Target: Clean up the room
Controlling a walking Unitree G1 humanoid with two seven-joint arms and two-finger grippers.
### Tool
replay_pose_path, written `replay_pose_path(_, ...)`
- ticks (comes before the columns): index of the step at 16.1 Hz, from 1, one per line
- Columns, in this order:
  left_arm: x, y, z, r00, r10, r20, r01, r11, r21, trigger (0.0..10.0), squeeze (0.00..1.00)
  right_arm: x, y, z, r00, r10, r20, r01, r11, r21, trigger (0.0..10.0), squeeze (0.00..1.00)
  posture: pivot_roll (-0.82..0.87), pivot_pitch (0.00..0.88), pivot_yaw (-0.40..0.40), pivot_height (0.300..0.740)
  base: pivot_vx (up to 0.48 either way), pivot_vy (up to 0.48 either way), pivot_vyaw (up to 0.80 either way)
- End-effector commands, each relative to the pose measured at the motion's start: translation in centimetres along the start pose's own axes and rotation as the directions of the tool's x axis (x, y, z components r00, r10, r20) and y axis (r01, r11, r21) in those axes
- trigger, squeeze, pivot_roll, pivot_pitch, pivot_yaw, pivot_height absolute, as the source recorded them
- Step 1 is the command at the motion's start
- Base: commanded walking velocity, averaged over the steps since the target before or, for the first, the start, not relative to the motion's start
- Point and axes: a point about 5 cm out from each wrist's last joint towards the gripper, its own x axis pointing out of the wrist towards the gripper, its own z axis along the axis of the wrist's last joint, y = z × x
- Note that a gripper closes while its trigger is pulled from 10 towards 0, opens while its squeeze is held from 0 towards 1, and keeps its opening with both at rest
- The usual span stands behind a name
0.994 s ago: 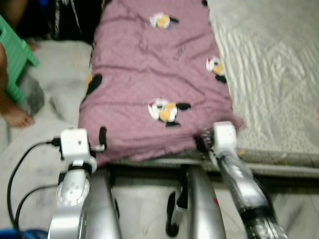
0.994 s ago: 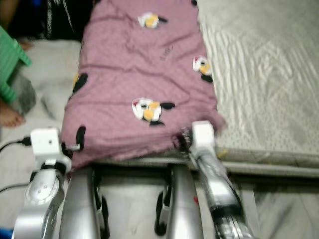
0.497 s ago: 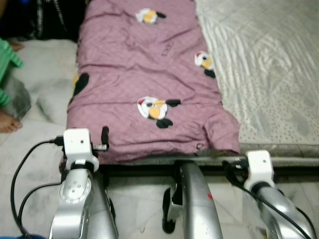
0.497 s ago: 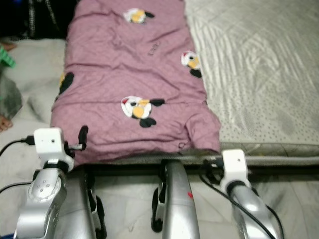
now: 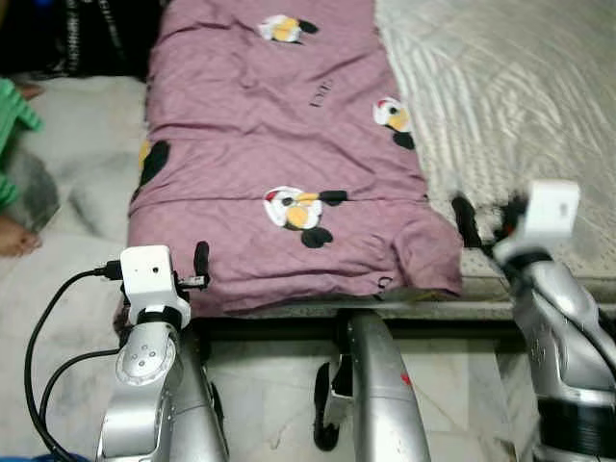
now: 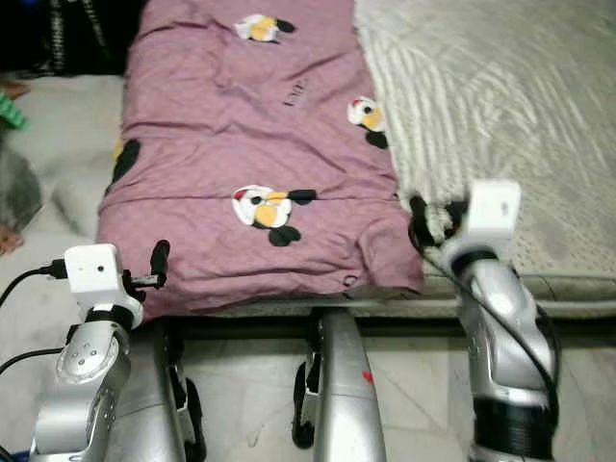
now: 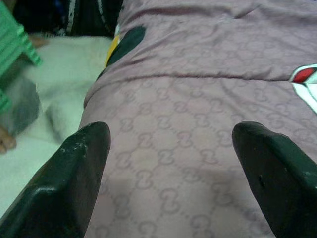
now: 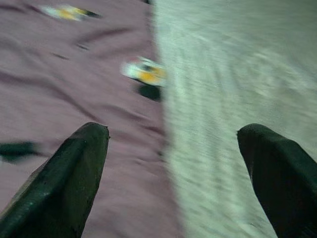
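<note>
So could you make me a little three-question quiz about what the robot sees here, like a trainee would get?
1. True or false: the left gripper is open over the pink blanket.
2. Multiple choice: the right gripper is over A) the floor, B) the blanket's edge where it meets the pale sheet, C) the green stool.
3. Fill in: the blanket's pictures are cartoon ____.

Key: 1 true; 2 B; 3 birds.
</note>
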Motion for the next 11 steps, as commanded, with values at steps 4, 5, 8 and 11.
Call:
replay_pose_path(4,0.2,-0.3,-0.9,0.997,-0.037,-0.061,0.035,0.999,-0.031,10.0,0.00,-0.2,1.0,-5.2,0.971,0.019,-0.239,-0.026,0.999,-0.027,10.0,0.00,0.01,0.217,-0.108,0.556,0.000,0.000,0.00)
replay_pose_path(5,0.3,-0.4,-0.9,0.997,-0.043,-0.064,0.040,0.999,-0.035,10.0,0.00,0.1,0.9,-5.5,0.968,-0.010,-0.250,0.000,0.999,-0.041,10.0,0.00,0.02,0.214,-0.105,0.556,0.000,0.000,0.00)
replay_pose_path(8,0.4,-0.4,-1.0,0.996,-0.047,-0.074,0.044,0.998,-0.041,10.0,0.00,0.6,0.4,-6.5,0.957,-0.128,-0.260,0.104,0.989,-0.105,10.0,0.00,0.02,0.209,-0.103,0.556,0.000,0.000,0.00)
replay_pose_path(11,0.4,-0.4,-1.1,0.996,-0.045,-0.082,0.041,0.998,-0.048,10.0,0.00,-0.3,-0.2,-8.6,0.916,-0.162,-0.366,0.108,0.981,-0.162,10.0,0.00,0.03,0.209,-0.105,0.556,0.000,0.000,0.00)
